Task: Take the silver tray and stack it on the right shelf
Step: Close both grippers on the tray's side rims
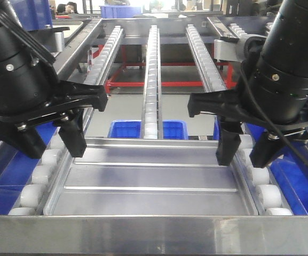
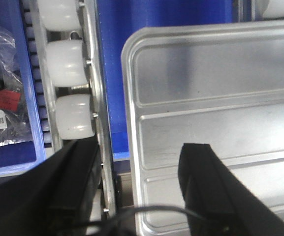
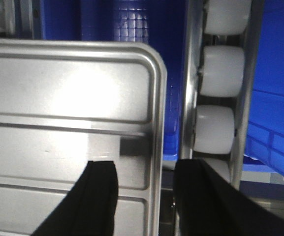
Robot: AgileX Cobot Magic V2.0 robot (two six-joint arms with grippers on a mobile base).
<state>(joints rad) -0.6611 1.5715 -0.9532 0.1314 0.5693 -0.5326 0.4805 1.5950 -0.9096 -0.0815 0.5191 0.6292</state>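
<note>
Both arms were down at the near end of the steel roller rack with pale roller tracks (image 1: 152, 80), and the shiny rectangular silver metal tray with two raised ridges (image 1: 154, 181) lay flat there, just behind the broad steel front rail (image 1: 143, 234). The left end effector (image 1: 44, 140) stood spread wide with nothing in it, one finger inside the tray's left rim and one outside, beside the white plastic rollers (image 2: 73, 115). The right end effector (image 1: 247, 149) mirrored it on the right rim, jaws likewise apart and empty. The danger, by my reading, was a thin, slick rim: a shallow pinch could let the tray slip out and tip. If one side closed ahead of the other, the tray could be shoved sideways or pivot. The outer fingers also sat close to the roller tracks and could snag a roller instead of seating on metal. Plenty stayed unclear, too. The tray's near edge was cut off by the front rail, what carried the tray from below could not be seen, and neither wrist view showed whether any fingertip touched the rim. The rail's face looked plain and washed out, so I could not tell whether this rack was the right shelf. The blue plastic bin (image 1: 126, 129) below was mostly hidden.
</note>
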